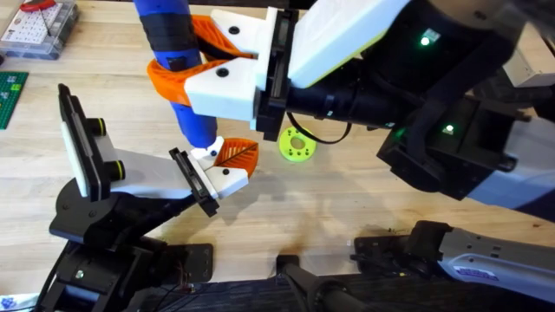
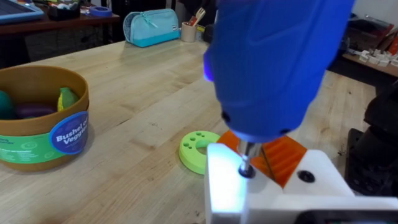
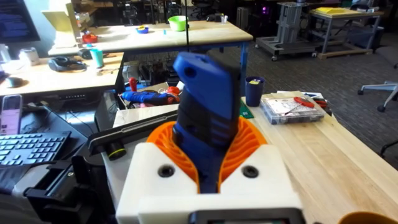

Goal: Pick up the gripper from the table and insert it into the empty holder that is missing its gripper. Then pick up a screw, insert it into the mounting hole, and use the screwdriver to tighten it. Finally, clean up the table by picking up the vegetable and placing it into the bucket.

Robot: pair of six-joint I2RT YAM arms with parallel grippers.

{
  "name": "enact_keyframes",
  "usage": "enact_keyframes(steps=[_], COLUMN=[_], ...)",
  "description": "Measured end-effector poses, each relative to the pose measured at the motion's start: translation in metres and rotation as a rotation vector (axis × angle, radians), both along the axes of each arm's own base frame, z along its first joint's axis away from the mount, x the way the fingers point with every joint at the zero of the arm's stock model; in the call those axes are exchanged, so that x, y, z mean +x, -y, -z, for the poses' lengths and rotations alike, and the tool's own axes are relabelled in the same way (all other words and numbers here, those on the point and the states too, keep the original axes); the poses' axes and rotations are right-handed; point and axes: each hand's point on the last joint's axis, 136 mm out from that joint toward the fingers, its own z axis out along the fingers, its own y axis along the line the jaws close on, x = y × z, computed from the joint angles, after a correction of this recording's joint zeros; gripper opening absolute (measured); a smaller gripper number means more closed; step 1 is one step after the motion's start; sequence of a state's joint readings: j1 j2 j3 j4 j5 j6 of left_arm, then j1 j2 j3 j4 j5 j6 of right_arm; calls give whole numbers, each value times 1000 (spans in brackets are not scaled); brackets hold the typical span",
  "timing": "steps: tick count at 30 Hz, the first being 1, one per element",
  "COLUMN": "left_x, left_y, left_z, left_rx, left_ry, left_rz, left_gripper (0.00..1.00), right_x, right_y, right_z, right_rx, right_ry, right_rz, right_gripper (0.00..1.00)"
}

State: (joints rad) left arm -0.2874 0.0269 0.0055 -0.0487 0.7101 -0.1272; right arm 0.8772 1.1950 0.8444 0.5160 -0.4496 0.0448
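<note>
Now the right hand [image 1: 195, 62] is clamped on the screwdriver [image 1: 178, 52], whose long axis points down with its tip in the gripper [image 1: 227, 160], already seated on the holder [image 1: 152, 173] above the tabletop [image 1: 347, 199].

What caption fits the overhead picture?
Right end effector holds the blue screwdriver tip-down on the gripper in the holder.

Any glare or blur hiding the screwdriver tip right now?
Left wrist: the screwdriver body is close and blurred, and bright glare washes the white gripper face beside the tip. Overhead: the tip area is sharp, with soft shadows on the table.
</note>
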Motion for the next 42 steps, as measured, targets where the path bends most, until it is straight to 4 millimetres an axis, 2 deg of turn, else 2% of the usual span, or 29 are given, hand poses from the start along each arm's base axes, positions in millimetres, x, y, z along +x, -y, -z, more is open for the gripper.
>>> enact_keyframes(steps=[5, 10, 16, 27, 34, 42], left_x=[0, 0, 0, 0, 0, 0], left_y=[0, 0, 0, 0, 0, 0], left_z=[2, 1, 1, 1, 1, 1], left_rx=[0, 0, 0, 0, 0, 0], left_ry=[-11, -10, -10, -10, -10, -10], left_rz=[0, 0, 0, 0, 0, 0], left_gripper=[15, 15, 15, 15, 15, 15], right_x=[1, 2, 2, 2, 2, 3], right_y=[-1, 3, 15, 16, 16, 15], right_z=[12, 9, -8, -7, -16, -12], right_rx=[-30, -25, 8, 6, 39, 28], right_ry=[-26, -21, 12, 14, 41, 33], right_rz=[2, 11, 33, 33, 33, 33], right_gripper=[107, 107, 107, 107, 106, 108])
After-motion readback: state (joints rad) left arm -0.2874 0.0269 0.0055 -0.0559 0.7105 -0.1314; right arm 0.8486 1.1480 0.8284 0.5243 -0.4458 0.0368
